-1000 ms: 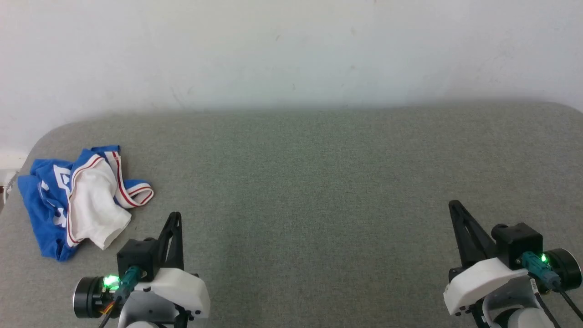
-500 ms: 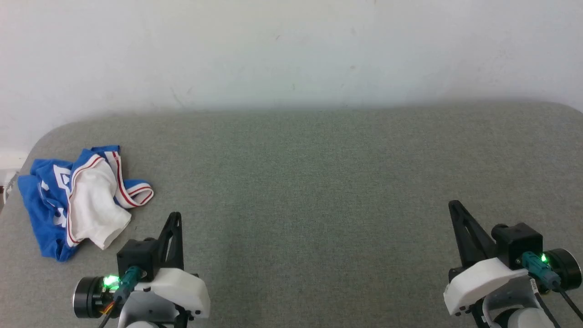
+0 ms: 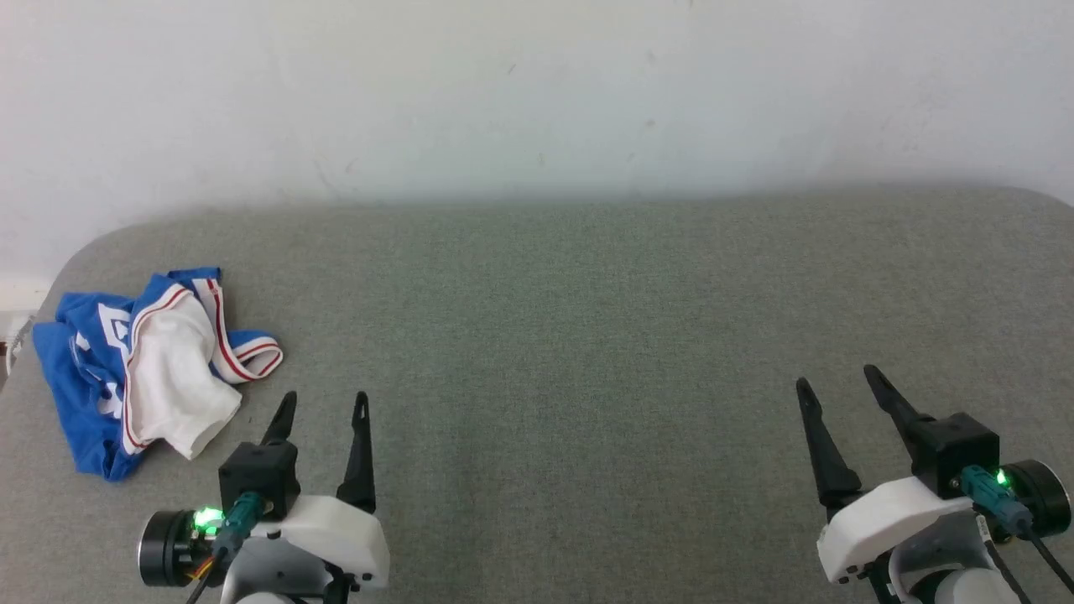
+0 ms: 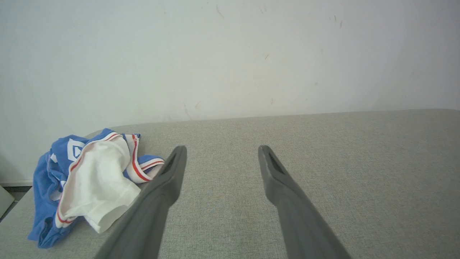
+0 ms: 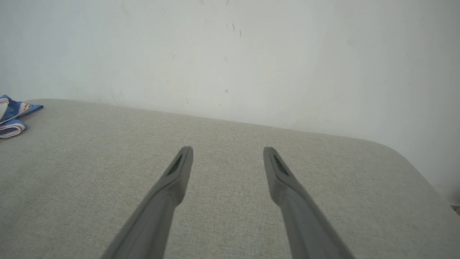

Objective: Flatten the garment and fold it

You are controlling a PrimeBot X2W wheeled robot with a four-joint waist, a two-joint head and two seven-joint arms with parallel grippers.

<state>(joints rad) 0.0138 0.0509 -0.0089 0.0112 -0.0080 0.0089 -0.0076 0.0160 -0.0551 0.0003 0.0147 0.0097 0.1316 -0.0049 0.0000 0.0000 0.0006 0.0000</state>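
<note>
I am holding the two dark fingers of my left gripper (image 3: 325,396) spread wide apart. Nothing is sitting between them. They are pointing toward 12 o'clock in the head view, over the grey cloth top (image 3: 570,335). In the left wrist view, my left gripper (image 4: 222,148) is showing just bare grey cloth in its gap.

I am holding my right gripper (image 3: 837,377) the same way, with its fingers spread and pinching nothing. Its tips are leaning a little toward 11 o'clock. In the right wrist view, the right gripper (image 5: 226,148) is also pointing over bare grey cloth. My two grippers are sitting well apart.

The shirt (image 3: 168,369) is lying in a crumpled heap on the grey top, near its left edge. It is at about 10 o'clock from my left gripper, near it but not touching. It is blue, with a white part bunched on top and a red-and-white stripy edge curling out. In the left wrist view the shirt (image 4: 93,180) is lying at 9 o'clock, beside my left finger. From my right gripper it is far off at 9 o'clock, and a small bit of the shirt (image 5: 12,115) is peeking in there.

A white wall (image 3: 537,84) is standing behind the grey top at 12 o'clock.
</note>
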